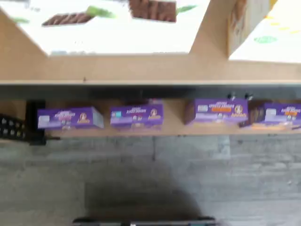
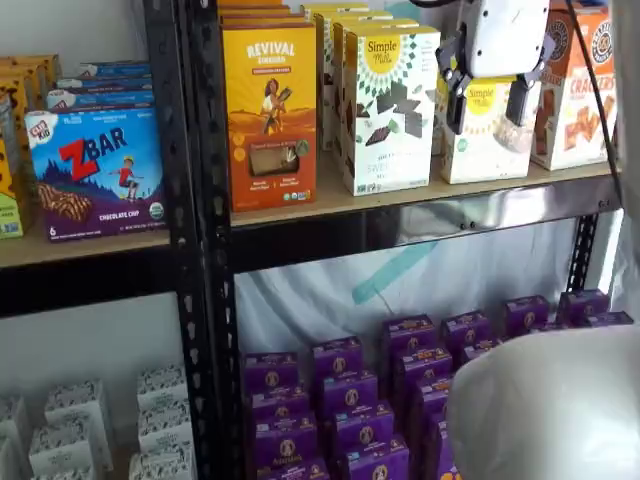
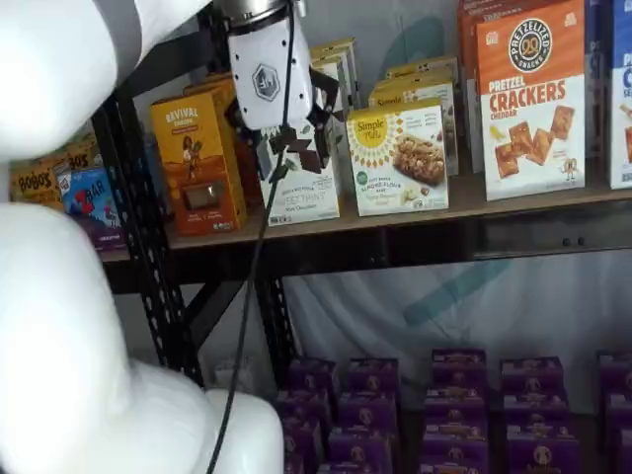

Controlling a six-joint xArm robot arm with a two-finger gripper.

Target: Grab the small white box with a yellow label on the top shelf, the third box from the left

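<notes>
One gripper (image 2: 490, 100), white-bodied with two black fingers, is hanging in front of the top shelf (image 2: 420, 225), nearest to the cameras; its fingers are standing spread apart, with nothing pinched between them, probably so that they can close on a carton's sides. Behind it, the small white box (image 3: 399, 158) with the yellow sunburst label is standing upright near the shelf's front edge, between the taller white chocolate box (image 2: 390, 105) and the orange pretzel crackers box (image 3: 530, 99), facing outward for easy reach. Farther down, many purple boxes (image 2: 400, 400) are sitting in rows on the lower level, packed close together
</notes>
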